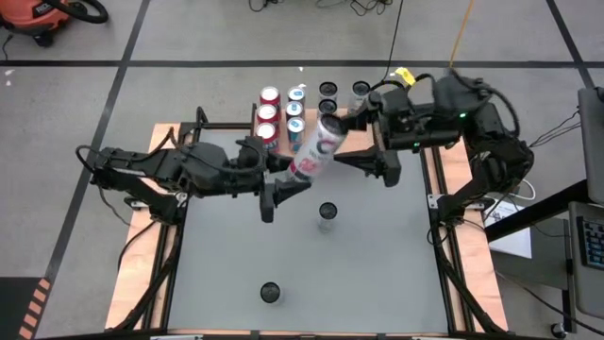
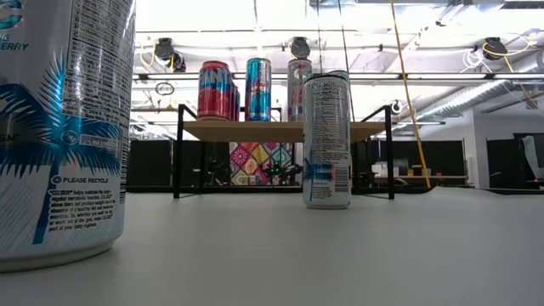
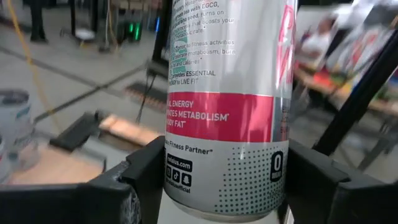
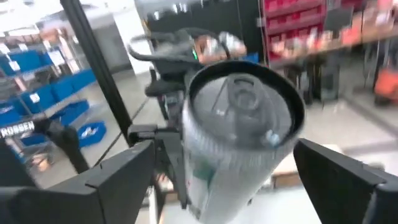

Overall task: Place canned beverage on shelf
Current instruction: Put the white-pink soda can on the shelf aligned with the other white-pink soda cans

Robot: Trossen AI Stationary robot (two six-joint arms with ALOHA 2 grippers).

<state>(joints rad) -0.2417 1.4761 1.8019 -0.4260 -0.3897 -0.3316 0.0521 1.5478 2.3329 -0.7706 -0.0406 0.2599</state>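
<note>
Overhead, nine shelf (image 1: 326,121) cans (image 1: 281,113), two table cans (image 1: 327,215)

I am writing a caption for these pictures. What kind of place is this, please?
Probably a robotics lab or workshop in an industrial hall: two arms work at a grey table with a small shelf of cans, exposed ducts run along the ceiling, and bin racks stand behind.

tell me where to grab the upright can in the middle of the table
Grip the middle can round its side wall at mid-height, coming in level from the bare front side: it stands upright, alone. The left claw holds the pink can aloft, the right claw open at its top.
</note>
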